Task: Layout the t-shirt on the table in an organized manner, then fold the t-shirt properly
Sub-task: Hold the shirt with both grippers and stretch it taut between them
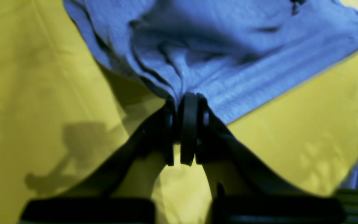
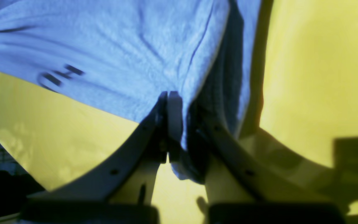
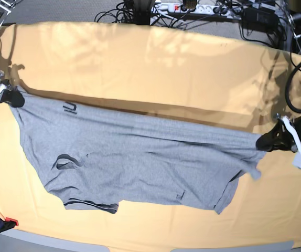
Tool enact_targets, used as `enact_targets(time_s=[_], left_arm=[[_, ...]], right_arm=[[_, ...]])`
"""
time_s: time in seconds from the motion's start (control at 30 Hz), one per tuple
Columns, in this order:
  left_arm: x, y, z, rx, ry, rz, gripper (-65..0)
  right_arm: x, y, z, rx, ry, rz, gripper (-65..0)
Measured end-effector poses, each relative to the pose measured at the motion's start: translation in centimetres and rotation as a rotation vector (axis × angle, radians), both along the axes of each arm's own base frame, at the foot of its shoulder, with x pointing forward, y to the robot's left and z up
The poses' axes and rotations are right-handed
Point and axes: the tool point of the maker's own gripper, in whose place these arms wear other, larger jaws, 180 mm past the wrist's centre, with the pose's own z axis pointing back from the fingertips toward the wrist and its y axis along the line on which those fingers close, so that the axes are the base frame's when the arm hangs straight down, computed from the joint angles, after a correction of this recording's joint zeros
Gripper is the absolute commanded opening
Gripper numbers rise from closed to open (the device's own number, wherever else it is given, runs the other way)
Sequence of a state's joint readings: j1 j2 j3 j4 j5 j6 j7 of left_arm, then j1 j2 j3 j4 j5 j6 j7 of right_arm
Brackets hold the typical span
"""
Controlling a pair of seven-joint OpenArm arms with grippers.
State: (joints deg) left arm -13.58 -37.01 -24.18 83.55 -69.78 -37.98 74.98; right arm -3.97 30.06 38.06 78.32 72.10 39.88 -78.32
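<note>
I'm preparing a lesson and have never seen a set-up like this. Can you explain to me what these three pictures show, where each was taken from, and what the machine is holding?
This is a robot with two arms working at a table covered in yellow cloth. One picture looks down from above on the whole scene. The other two come from small cameras mounted on each wrist, looking along the fingers. A grey t-shirt is stretched across the table between the arms. The left gripper is shut on one corner of it; in the overhead view this arm appears on the right. The right gripper is shut on the opposite corner. Cables lie beyond the far edge.
</note>
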Motion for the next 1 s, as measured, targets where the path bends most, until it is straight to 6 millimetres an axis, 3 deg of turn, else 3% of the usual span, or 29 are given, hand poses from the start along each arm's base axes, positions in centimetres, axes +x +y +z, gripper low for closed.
enact_targets(time_s=[0.1, 0.43, 0.63, 0.87, 1.0], left_arm=[[0.8, 0.4, 1.7, 0.02, -0.072, -0.006, -65.0], [-1.1, 0.6, -2.0, 0.032, 0.056, 0.018, -65.0], [-4.6, 0.1, -5.4, 0.018, 0.202, -0.016, -65.0], [-6.6, -0.4, -5.2, -0.042, 0.22, -0.083, -65.0], [-6.7, -0.1, -5.2, -0.031, 0.226, -0.083, -65.0]], right_arm=[[0.3, -0.3, 1.3, 0.009, -0.032, 0.01, -65.0], [-0.2, -0.6, 1.1, -0.007, -0.001, 0.027, -65.0], [-2.7, -0.6, -0.7, -0.006, 0.073, 0.027, -65.0], [-3.8, -0.6, -1.3, -0.004, 0.099, 0.027, -65.0], [-6.0, -0.4, -2.2, -0.027, 0.15, 0.048, -65.0]])
